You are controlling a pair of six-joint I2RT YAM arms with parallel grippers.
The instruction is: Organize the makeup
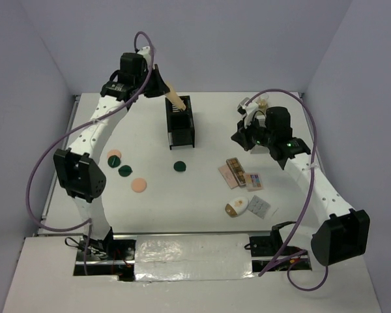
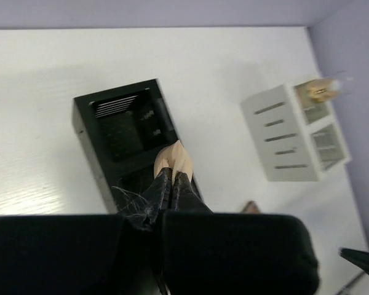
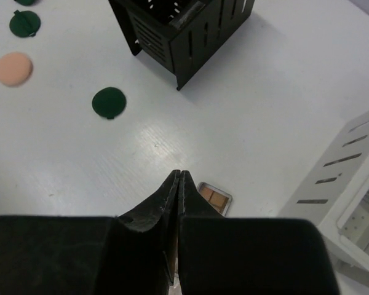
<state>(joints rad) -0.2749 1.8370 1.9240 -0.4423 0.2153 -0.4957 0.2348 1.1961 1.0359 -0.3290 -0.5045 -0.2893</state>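
Observation:
My left gripper (image 1: pixel 166 90) (image 2: pixel 172 175) is shut on the crimped end of a beige tube (image 1: pixel 176 101) (image 2: pixel 172 157). The tube slants down above the black slotted organizer (image 1: pixel 180 122) (image 2: pixel 120 141). My right gripper (image 1: pixel 243 137) (image 3: pixel 178 176) is shut with nothing seen in it, above a small brown palette (image 3: pixel 214 196). Loose makeup lies on the table: dark green compacts (image 1: pixel 125 171) (image 1: pixel 178 165) (image 3: pixel 109 102), peach puffs (image 1: pixel 139 186) (image 3: pixel 13 68), flat palettes (image 1: pixel 233 173) (image 1: pixel 253 181) (image 1: pixel 259 207) and a white-gold oval compact (image 1: pixel 236 208).
A white grid-sided organizer (image 2: pixel 295 132) (image 3: pixel 350 184) stands at the back right, partly hidden behind the right arm in the top view. A gold-capped bottle (image 2: pixel 320 91) stands inside it. Lilac walls close in the table on three sides.

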